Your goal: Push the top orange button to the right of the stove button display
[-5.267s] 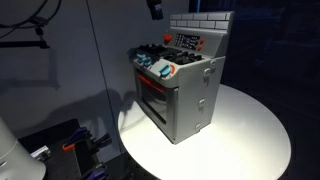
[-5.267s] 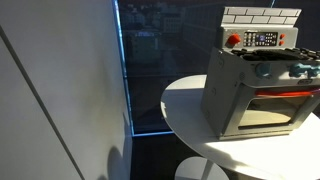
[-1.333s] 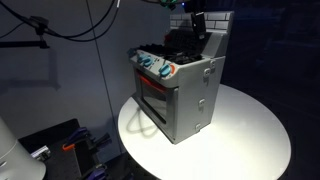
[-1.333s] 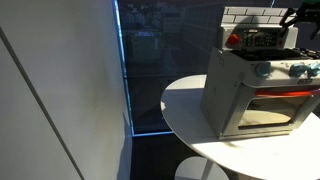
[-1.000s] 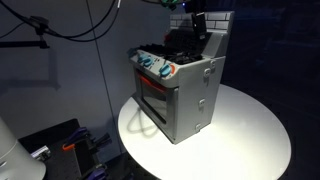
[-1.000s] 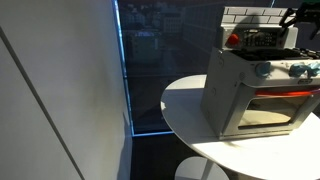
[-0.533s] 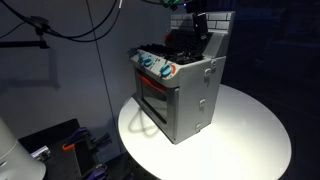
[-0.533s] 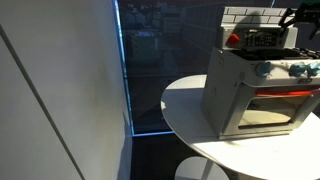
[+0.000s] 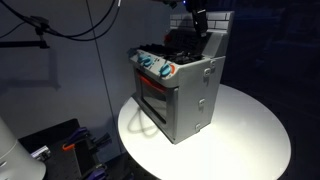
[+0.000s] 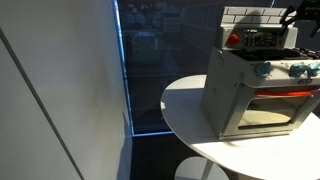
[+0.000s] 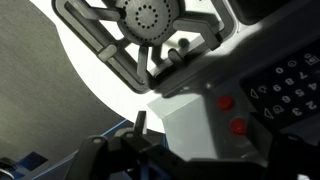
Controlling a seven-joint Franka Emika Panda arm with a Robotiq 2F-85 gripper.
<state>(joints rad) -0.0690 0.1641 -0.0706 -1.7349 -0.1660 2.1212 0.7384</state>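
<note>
The grey toy stove (image 9: 180, 95) stands on a round white table (image 9: 250, 130); it also shows in an exterior view (image 10: 255, 95). My gripper (image 9: 192, 36) hangs over the stove's back top, right at the dark button display, and hides little of it. In an exterior view the display (image 10: 258, 40) shows partly, with the gripper (image 10: 295, 20) at its right end. In the wrist view the display (image 11: 290, 85) lies at the right, with two red-orange round buttons (image 11: 227, 102) beside it. The gripper's dark blurred body (image 11: 180, 160) fills the bottom; its jaws are not clear.
The white brick-pattern back wall (image 10: 262, 14) rises just behind the display. Blue-and-orange knobs (image 9: 158, 68) sit on the stove's front edge. A round burner grate (image 11: 150, 15) lies on the stove top. Black cables (image 9: 60, 25) hang at the left.
Five seconds ago the stove top was bare; the arm has since come down over the back panel. In the last second it has barely moved.
</note>
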